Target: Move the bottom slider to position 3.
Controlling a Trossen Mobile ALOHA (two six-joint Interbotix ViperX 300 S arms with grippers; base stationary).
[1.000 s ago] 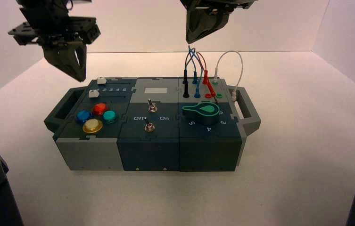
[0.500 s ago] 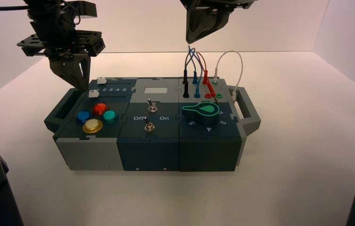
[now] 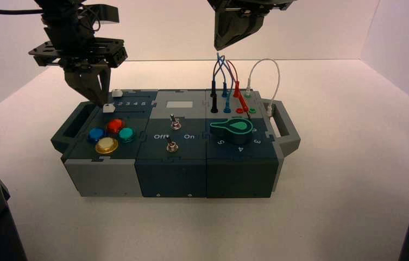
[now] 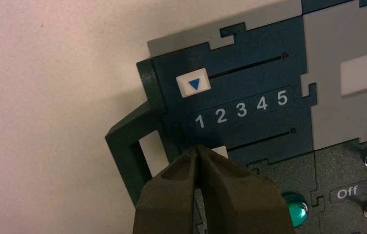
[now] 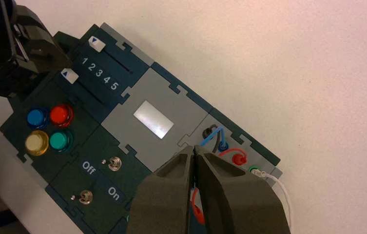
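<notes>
One small, stiff white knob, the bottom slider (image 4: 219, 151), was judged best nudged sideways along its track toward position 3 (image 4: 241, 109) by the closed left gripper (image 4: 198, 152) at its end.

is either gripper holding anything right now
Nothing is held. The left gripper is shut, its tips at the bottom slider without clasping it. The right gripper is shut too, above the box's rear.

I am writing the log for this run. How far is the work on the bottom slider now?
Done: the left gripper, fingers closed, has reached the bottom slider. In hand: its tips sit at the knob, which is beside digit 1. Left: push it along its track to position 3. The right gripper waits above the wires.
</notes>
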